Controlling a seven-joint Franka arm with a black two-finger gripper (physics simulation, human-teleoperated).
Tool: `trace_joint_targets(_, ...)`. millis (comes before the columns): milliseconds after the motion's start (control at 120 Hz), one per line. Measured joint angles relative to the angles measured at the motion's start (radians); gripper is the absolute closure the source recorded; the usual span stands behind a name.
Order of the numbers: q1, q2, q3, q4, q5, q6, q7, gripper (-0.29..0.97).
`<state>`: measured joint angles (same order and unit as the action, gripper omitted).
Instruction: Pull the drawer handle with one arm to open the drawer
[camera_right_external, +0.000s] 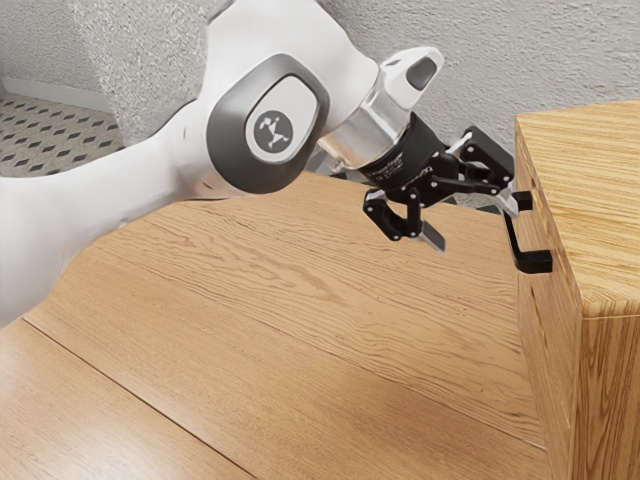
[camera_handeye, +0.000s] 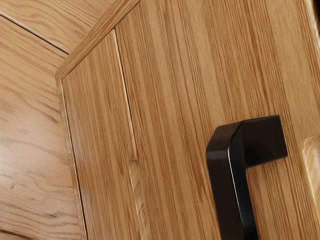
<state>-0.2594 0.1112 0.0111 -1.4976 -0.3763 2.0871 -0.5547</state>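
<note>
A wooden cabinet (camera_right_external: 585, 190) stands at the exterior view's right, and its drawer front (camera_right_external: 545, 330) sits flush with the side facing the arm. A black bar handle (camera_right_external: 527, 247) juts from that front. My gripper (camera_right_external: 476, 220) hangs just off the handle's upper end, on the arm's side of it. It is open, with its fingers spread and nothing between them. One fingertip (camera_right_external: 432, 238) is out over the table, the other lies close to the handle's upper end. The wrist view looks straight at the drawer front (camera_handeye: 170, 100), with the handle (camera_handeye: 235, 175) close under my hand.
The cabinet rests on a broad wooden table (camera_right_external: 280, 330) with a seam running across it. A grey textured wall (camera_right_external: 540, 50) rises behind, and patterned floor (camera_right_external: 50, 130) shows at the exterior view's far left.
</note>
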Motion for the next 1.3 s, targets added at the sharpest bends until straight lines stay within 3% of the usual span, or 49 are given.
trace_joint_targets(642,-0.001,0.018,0.002,-0.014,-0.001,0.006,-0.009,0.00)
trace_joint_targets(1300,-0.022,-0.202,0.099,-0.302,-0.002,0.058,-0.008,0.00)
